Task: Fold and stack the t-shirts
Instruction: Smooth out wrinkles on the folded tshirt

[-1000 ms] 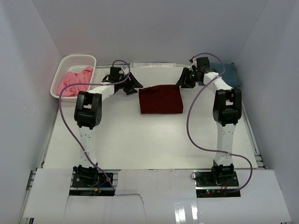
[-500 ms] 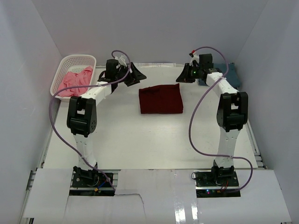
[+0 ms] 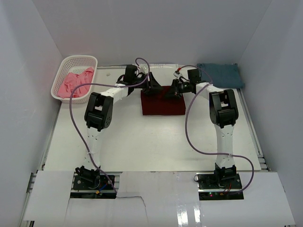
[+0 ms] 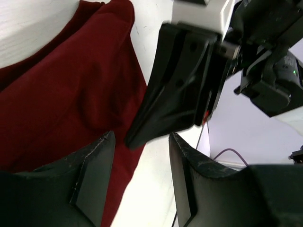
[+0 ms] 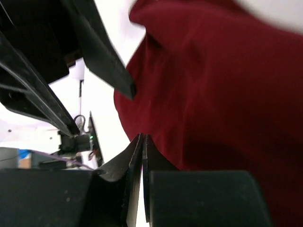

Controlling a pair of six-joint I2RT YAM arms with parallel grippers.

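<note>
- Two robot arms reach in over a folded dark maroon t-shirt, which lies flat as a neat rectangle in the far middle of the white table.
- The left claw hangs over the shirt's far left corner with its fingers spread wide apart. It has hold of nothing.
- In the left wrist view, maroon cloth shows below and to the left of the spread fingers. A black finger of the other arm points down into the gap between them.
- The right claw sits at the far edge of the same shirt, just beside the left one. Its two fingers are pressed together with only a thin slit between them.
- The right wrist view puts those closed tips right at the border of the maroon cloth. Whether any fabric is pinched between them cannot be told.
- A slate-blue t-shirt lies folded flat in the far right corner of the table, well apart from both claws.
- A pink t-shirt sits crumpled inside a white lattice basket at the far left corner.
</note>
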